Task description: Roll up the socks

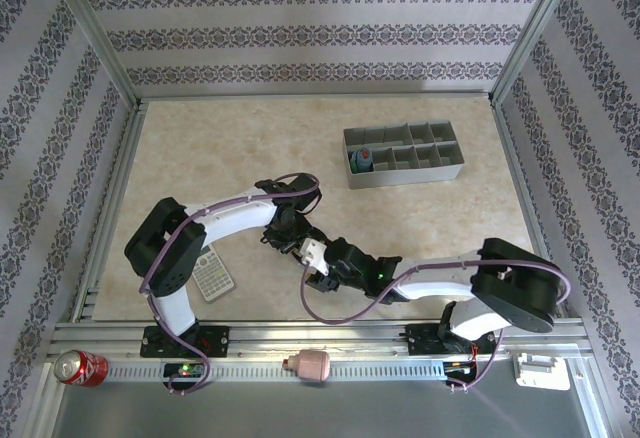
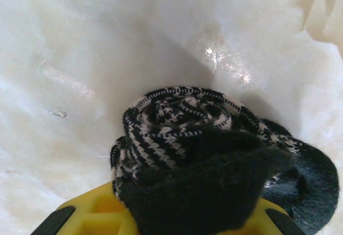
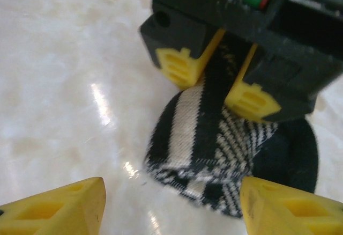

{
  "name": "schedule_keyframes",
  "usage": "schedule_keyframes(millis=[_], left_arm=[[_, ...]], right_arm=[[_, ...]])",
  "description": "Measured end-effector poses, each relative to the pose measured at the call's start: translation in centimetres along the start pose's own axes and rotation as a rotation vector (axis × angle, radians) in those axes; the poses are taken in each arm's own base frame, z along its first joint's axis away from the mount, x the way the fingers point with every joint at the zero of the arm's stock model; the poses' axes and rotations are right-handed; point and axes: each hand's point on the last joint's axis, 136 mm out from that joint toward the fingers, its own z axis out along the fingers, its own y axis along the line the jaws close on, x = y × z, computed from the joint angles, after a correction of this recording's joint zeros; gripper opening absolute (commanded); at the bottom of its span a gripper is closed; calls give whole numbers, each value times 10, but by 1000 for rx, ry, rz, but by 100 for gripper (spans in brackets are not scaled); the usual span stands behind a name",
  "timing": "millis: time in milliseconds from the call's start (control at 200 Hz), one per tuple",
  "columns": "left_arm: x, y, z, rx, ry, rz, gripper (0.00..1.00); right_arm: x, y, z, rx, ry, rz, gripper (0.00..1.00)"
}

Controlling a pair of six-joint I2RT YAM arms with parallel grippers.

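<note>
sock (image 3: 206,157) on table (image 1: 200,158) | calculator (image 1: 213,272) left | bin (image 1: 405,177) behind right

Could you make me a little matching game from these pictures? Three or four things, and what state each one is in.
Things:
1 striped sock
2 left hand
3 right hand
4 calculator

States:
A open, holding nothing
B rolled into a bundle
C pinching the striped sock
D lying flat, untouched

Pairs: 1-B, 2-C, 3-A, 4-D

Surfaces: striped sock (image 3: 203,154), matt knitted cloth with fuzzy black cuff; desk (image 3: 64,85), glossy, smooth, marble-look; front rail (image 1: 260,336), pale brushed metal.
</note>
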Motion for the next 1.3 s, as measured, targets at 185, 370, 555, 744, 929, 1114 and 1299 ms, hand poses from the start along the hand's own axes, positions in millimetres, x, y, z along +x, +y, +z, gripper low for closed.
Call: schedule_keyframes(millis=[185, 370, 555, 744, 929, 1114, 1299], left_arm=[[1, 0, 0, -6, 22, 12, 0], [-3, 2, 1, -7, 45, 0, 0], [-6, 3, 0, -1, 47, -3, 13], [-8, 3, 0, 60, 44, -27, 53], [-3, 11, 4, 76, 77, -59, 84], [-7, 11, -7, 140, 58, -89, 98], [-23, 8, -23, 259, 4, -126, 94]], right_arm=[[-10, -6, 19, 70, 21, -41, 63], [-11, -11, 31, 140, 51, -66, 51], [-11, -11, 39, 168, 84, -85, 14], [-8, -7, 39, 142, 84, -57, 0], [-3, -12, 34, 103, 47, 62, 0], [-4, -18, 36, 72, 24, 180, 0], [-1, -21, 34, 34, -3, 279, 0]])
